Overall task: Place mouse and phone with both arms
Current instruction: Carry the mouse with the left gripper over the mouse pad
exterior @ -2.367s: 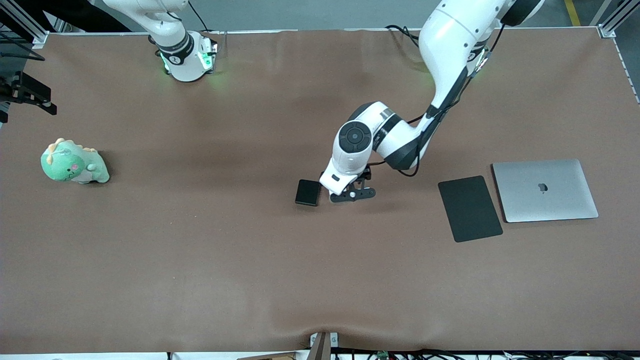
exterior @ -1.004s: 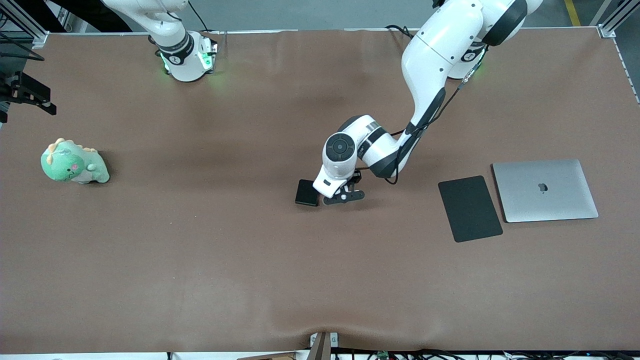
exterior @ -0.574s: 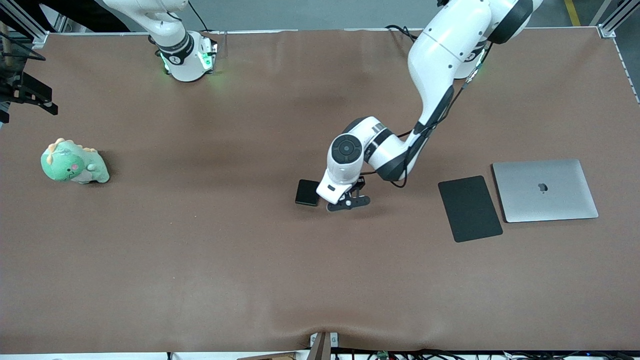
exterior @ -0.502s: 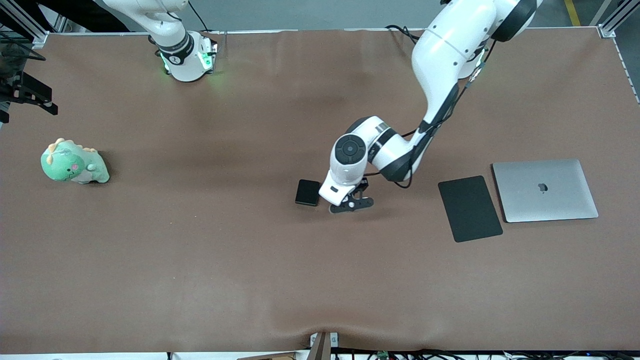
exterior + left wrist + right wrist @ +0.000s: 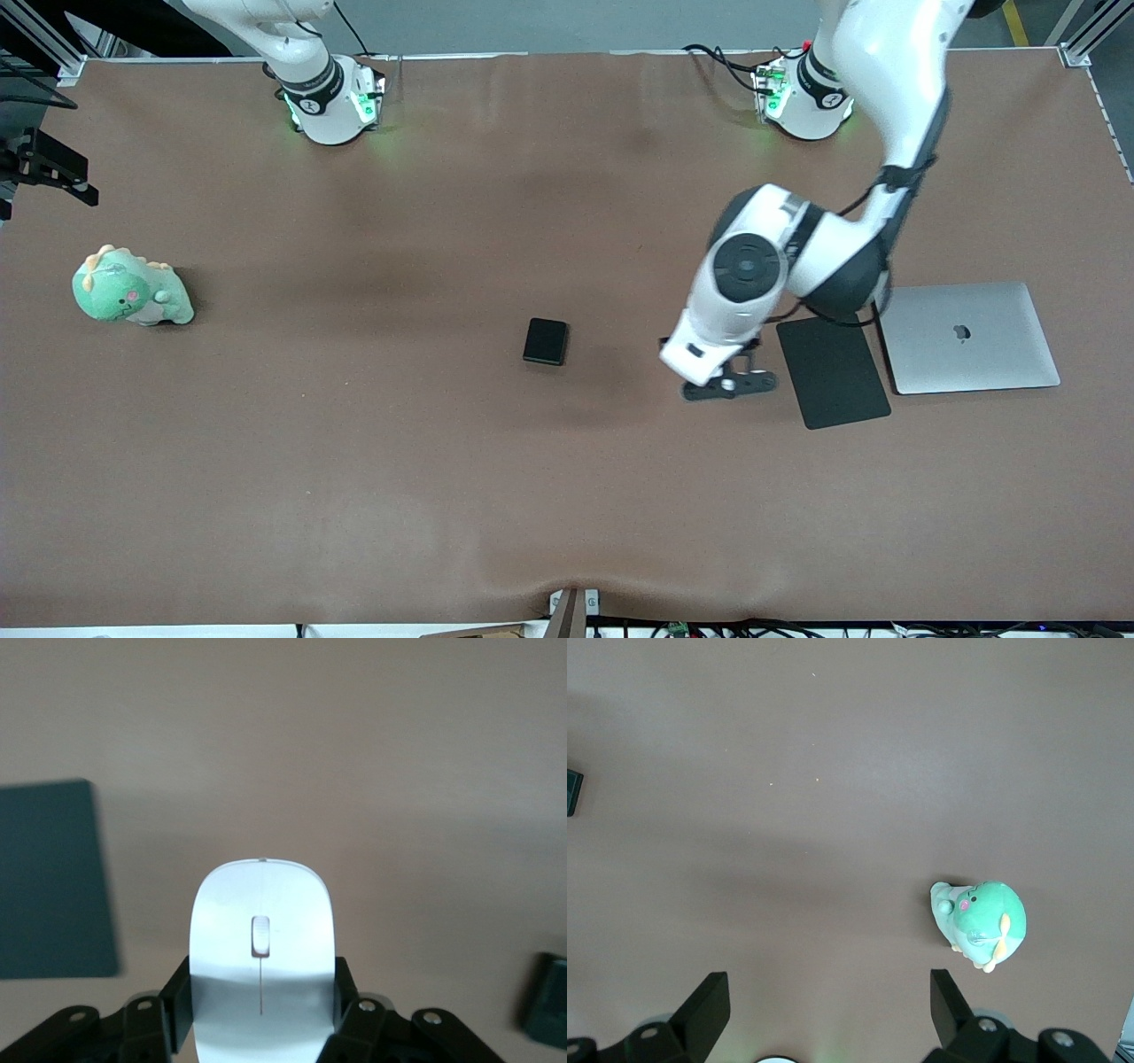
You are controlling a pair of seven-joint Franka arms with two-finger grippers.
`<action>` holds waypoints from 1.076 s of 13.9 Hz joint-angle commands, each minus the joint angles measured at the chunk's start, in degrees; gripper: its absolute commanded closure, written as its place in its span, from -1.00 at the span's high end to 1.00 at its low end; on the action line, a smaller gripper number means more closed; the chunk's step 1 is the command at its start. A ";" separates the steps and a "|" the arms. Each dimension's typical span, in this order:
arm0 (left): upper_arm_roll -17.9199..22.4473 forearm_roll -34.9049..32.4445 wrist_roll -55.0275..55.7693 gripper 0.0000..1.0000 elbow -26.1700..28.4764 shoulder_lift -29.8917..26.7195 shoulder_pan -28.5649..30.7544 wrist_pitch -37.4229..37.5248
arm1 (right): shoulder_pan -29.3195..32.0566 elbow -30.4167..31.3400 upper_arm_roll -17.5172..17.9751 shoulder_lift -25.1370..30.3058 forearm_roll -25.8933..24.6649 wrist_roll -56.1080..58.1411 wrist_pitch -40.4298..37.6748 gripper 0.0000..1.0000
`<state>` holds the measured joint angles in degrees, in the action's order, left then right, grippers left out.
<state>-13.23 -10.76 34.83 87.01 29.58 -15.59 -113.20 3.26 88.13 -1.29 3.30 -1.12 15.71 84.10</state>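
- Your left gripper (image 5: 261,1028) hangs over bare table (image 5: 354,461) just beside the mouse pad (image 5: 833,369), fingers (image 5: 180,1005) clamped on the mouse (image 5: 263,943); the front view hides the mouse under the wrist.
- The phone (image 5: 545,341) lies flat mid-table, well apart.
- Your right gripper (image 5: 824,1014) waits wide apart and empty, high over the table near the plush dinosaur (image 5: 980,923); the front view cuts it off.

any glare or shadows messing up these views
Left wrist view: the mouse is washed out by glare and the mouse pad edges look soft. Front view: a soft shadow on the table under the left gripper.
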 commanded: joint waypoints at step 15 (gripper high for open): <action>-0.66 1.71 -24.82 -0.78 32.43 -6.03 23.67 -25.47 | -10.37 -1.38 0.67 -10.85 2.25 -0.77 4.49 1.00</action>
<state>-13.61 -9.94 8.88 116.32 24.03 7.81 -134.55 -5.29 87.65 -0.37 -7.37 -0.58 15.91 88.29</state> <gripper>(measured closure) 0.379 0.000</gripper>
